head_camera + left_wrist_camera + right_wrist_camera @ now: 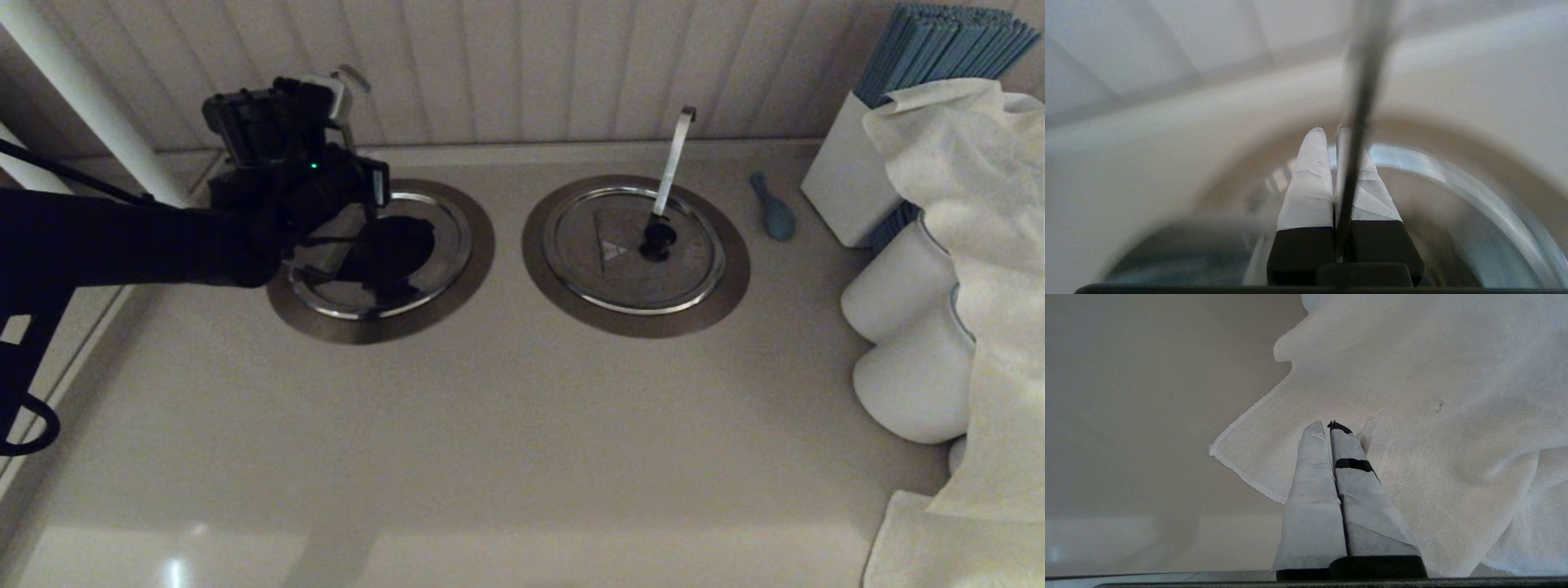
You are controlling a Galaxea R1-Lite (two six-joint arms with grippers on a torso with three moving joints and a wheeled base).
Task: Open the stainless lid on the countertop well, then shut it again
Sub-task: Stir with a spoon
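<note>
1. The stainless lid is seen seated flat in the countertop well, at the back left of the desk, near the rear edge.
2. The left claw is held directly above that lid, pointed down and toward the desk's rear edge. Its taped fingers are nearly closed, but whether they hold the lid's handle cannot be told.
3. A thin dark rod, taken to be the lid's hooked handle, is seen crossing the gap between the fingers in the left wrist view. Whether it is pinched cannot be told.
4. The black knob is judged to lie below the claw, somewhat nearer the desk's front edge than the fingertips. It cannot be told apart from the claw's dark reflection.
5. The left arm is by far the nearer. The right claw is parked closed and empty over a white cloth.
6. The lid is a round, mirror-bright steel disc with a raised rim. The well's flange is a wide, dull, bronze-grey ring, and the desk is smooth and pale.
7. The twin lid, with its wider, whiter handle, lies in the next well to the right.
</note>
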